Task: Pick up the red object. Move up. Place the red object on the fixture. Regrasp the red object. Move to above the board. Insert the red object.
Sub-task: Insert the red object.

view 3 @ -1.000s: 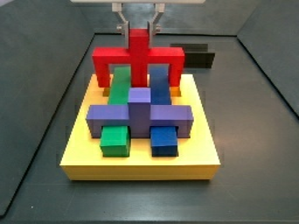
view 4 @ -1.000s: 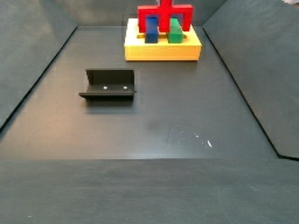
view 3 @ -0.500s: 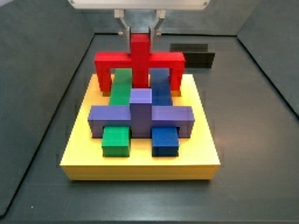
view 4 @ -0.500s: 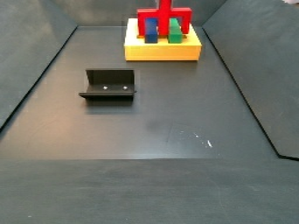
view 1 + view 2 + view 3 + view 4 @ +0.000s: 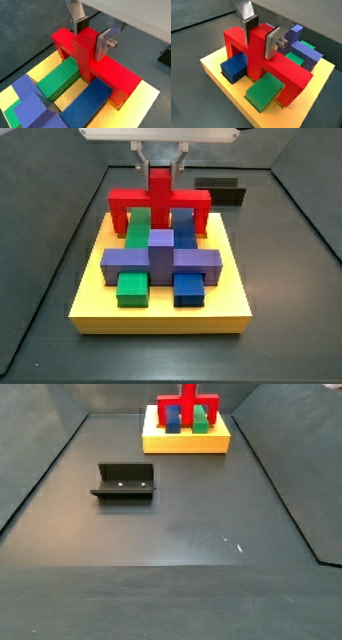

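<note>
The red object is an arch with an upright post. It stands at the far end of the yellow board, straddling a green block and a blue block. My gripper is directly above it, shut on the post's top. Both wrist views show the silver fingers pressed on either side of the red post. In a side view the red object stands on the board at the far end of the floor.
A purple cross-shaped block sits mid-board, with the near ends of the green block and the blue block sticking out in front. The dark fixture stands on the floor apart from the board; it also shows behind the board.
My gripper has come down with the red object, lowering the arch onto the board over the green and blue blocks.
</note>
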